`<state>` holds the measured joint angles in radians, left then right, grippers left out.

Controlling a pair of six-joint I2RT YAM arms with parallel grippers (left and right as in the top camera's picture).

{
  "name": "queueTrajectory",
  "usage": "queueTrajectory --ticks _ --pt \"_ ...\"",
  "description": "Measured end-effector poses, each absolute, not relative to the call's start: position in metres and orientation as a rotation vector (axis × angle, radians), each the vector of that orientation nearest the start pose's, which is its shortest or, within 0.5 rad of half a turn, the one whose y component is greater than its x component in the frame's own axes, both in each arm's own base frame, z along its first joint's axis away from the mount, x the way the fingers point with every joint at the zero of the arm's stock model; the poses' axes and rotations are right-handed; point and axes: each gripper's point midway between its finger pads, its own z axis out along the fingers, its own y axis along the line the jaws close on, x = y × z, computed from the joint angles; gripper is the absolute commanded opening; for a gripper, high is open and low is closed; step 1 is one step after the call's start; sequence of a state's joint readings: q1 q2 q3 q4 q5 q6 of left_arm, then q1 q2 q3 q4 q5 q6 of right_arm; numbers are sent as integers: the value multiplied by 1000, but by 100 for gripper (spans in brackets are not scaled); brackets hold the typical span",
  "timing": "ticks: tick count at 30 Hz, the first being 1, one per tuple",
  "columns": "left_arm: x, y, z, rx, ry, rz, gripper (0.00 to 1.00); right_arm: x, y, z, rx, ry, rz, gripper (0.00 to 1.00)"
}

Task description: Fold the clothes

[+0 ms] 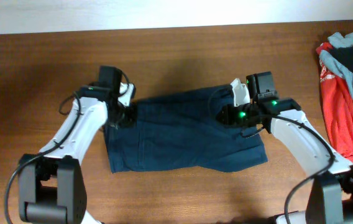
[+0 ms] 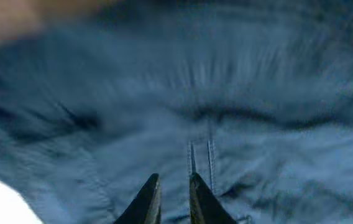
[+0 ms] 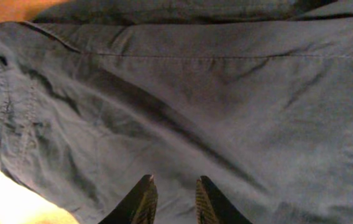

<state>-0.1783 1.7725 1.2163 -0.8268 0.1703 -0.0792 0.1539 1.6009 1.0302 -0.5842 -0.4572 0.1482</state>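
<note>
The clothes (image 1: 186, 134), dark navy-blue shorts, lie spread across the middle of the table. My left gripper (image 1: 123, 115) is at the garment's upper left edge. In the left wrist view its fingers (image 2: 173, 186) are nearly together with blue cloth (image 2: 226, 93) between them, and the view is blurred. My right gripper (image 1: 227, 115) is on the upper right part of the garment. In the right wrist view its fingers (image 3: 172, 190) stand a narrow gap apart with cloth (image 3: 195, 93) between them. A waistband seam runs across the top of that view.
A pile of other garments lies at the far right edge: a red one with white print (image 1: 338, 106), a light grey-blue one (image 1: 344, 46) and a dark one. The brown wooden table (image 1: 183, 50) runs to a white wall at the back.
</note>
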Motion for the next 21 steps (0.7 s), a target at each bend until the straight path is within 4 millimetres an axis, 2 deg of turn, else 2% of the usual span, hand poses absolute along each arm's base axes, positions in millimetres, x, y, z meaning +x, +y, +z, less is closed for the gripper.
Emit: queueTrajectory --ticks 2,5,8,9,12,15,18,21 --pt "331 -95 39 115 3008 -293 15 349 130 78 -124 2717 707 21" --pt "295 -90 13 -49 3125 -278 15 360 129 56 -65 2739 688 20" --pt "272 -86 -2 -218 3185 -265 15 377 126 34 17 2736 664 11" --pt "271 -86 -1 -250 3181 -266 15 380 122 25 76 2750 636 10" --pt "258 -84 -2 -342 3193 -265 12 385 99 1 345 2789 504 10" --pt "250 -81 -3 -386 3209 -271 11 397 79 2 504 2732 454 9" --pt "238 -75 -4 -456 3253 -264 11 406 37 2 698 2667 393 9" --pt "229 -66 -4 -519 3281 -250 11 406 16 1 744 2654 378 13"
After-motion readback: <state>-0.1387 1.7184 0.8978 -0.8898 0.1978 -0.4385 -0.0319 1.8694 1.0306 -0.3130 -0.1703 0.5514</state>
